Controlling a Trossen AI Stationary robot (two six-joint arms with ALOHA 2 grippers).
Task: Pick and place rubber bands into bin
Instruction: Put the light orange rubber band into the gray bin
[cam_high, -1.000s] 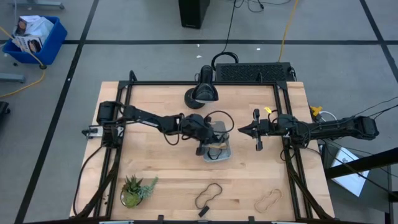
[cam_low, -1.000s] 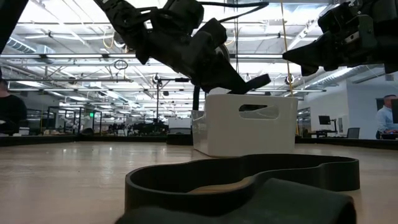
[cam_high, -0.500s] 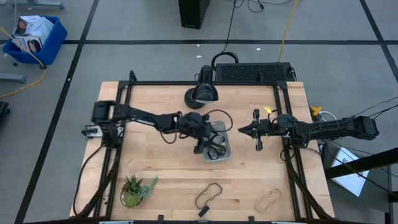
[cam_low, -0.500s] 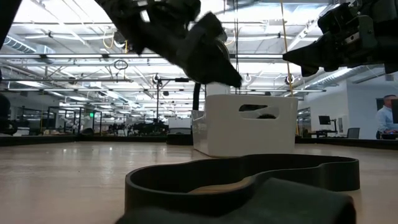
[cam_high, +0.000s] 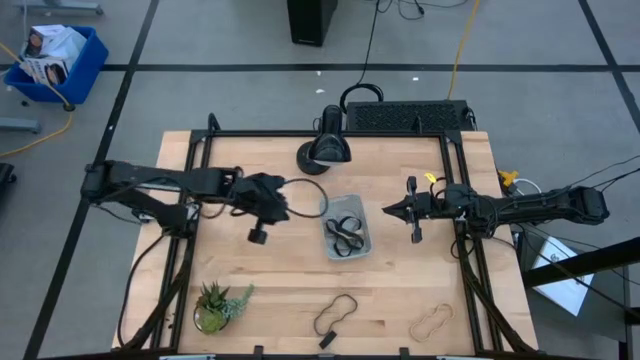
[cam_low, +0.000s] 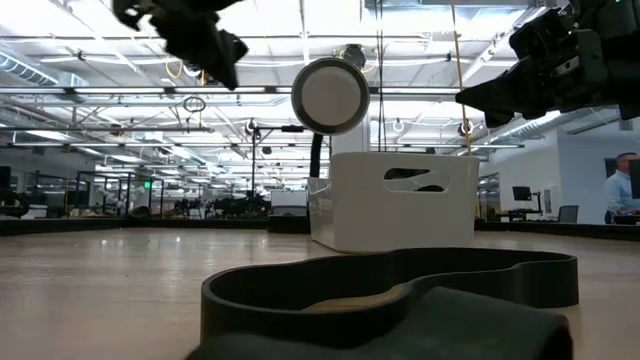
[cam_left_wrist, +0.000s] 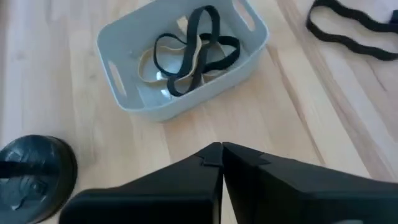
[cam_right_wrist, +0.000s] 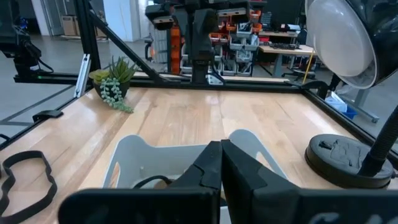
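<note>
The light grey bin (cam_high: 348, 238) stands at the table's middle. A black rubber band (cam_left_wrist: 189, 53) lies on its floor on top of a tan one (cam_left_wrist: 149, 62). A loose black band (cam_high: 335, 313) and a tan band (cam_high: 430, 322) lie flat near the front edge. My left gripper (cam_high: 288, 208) hangs shut above the wood to the left of the bin, holding nothing, and points slantwise down at the bin (cam_left_wrist: 186, 62). My right gripper (cam_high: 385, 210) waits shut to the right of the bin, level and empty.
A black desk lamp (cam_high: 325, 150) stands behind the bin, its round base (cam_left_wrist: 34, 171) near my left gripper. A small potted plant (cam_high: 215, 305) sits at the front left. A black perforated box (cam_high: 410, 115) lies at the far edge. Bare wood lies between the bin and the loose bands.
My left gripper has drawn back from over the bin toward the table's left edge and has risen, tipping less steeply downward. The bands stay lying in the bin.
</note>
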